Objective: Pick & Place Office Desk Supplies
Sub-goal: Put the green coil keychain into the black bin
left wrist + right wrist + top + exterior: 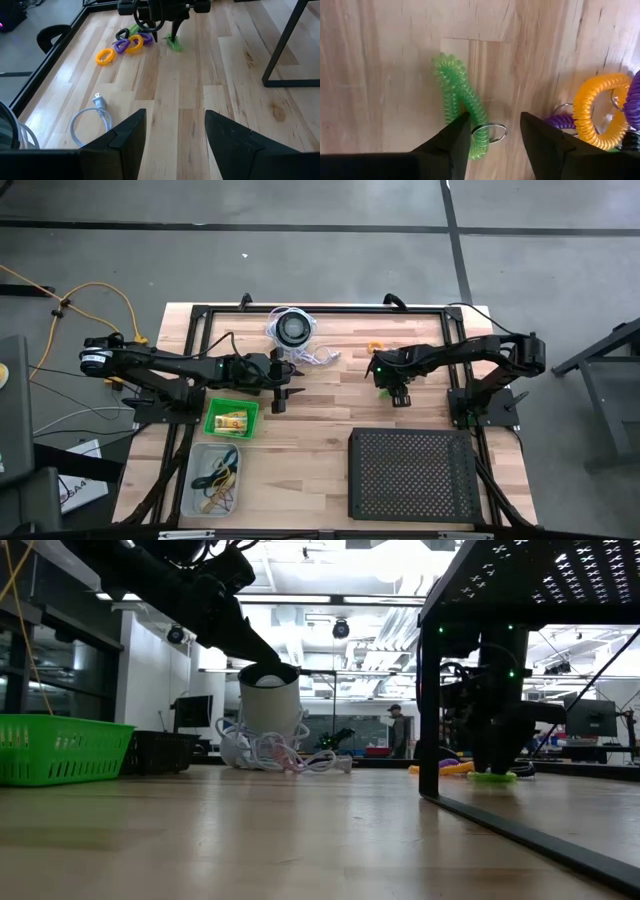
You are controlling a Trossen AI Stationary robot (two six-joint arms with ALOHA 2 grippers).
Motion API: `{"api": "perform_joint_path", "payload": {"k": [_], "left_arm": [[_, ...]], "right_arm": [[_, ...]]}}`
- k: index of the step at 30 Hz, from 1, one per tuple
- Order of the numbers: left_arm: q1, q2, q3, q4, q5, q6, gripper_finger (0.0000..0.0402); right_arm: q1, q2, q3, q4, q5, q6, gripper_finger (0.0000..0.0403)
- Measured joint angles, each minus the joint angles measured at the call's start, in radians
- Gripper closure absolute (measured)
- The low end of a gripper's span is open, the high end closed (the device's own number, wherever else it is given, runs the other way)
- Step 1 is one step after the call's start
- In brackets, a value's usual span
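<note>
Your right gripper (491, 137), jaws apart, sits low over the green coil (460, 102) w/ key ring on the table, holding nothing. Left gripper (174, 132) is part open too, empty. No readable writing.

wood table (310, 430): green basket (232, 419), clear bin (216, 480), black stand (412, 474), corded cylinder (293, 329), coil rings (125, 44), maybe a green coil (460, 100) apart.

A black-rimmed white cylinder wrapped in white coiled cord (293, 330) sits at the far edge of the pale wooden slat table (320, 430). A large black perforated metal stand (413, 474) occupies the near right corner.
</note>
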Motion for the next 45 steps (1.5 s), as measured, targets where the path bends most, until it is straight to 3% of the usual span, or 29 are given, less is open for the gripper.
{"api": "perform_joint_path", "payload": {"k": [8, 24, 45], "left_arm": [[0.000, 0.000, 0.000, 0.000, 0.000, 0.000, 0.0208], [0.000, 0.000, 0.000, 0.000, 0.000, 0.000, 0.0208], [0.000, 0.000, 0.000, 0.000, 0.000, 0.000, 0.0208]], "right_arm": [[0.000, 0.000, 0.000, 0.000, -0.003, 0.000, 0.0309], [-0.001, -0.001, 0.000, -0.003, -0.048, -0.003, 0.0393], [-0.010, -0.063, 0.000, 0.034, -0.049, 0.025, 0.0402]]}}
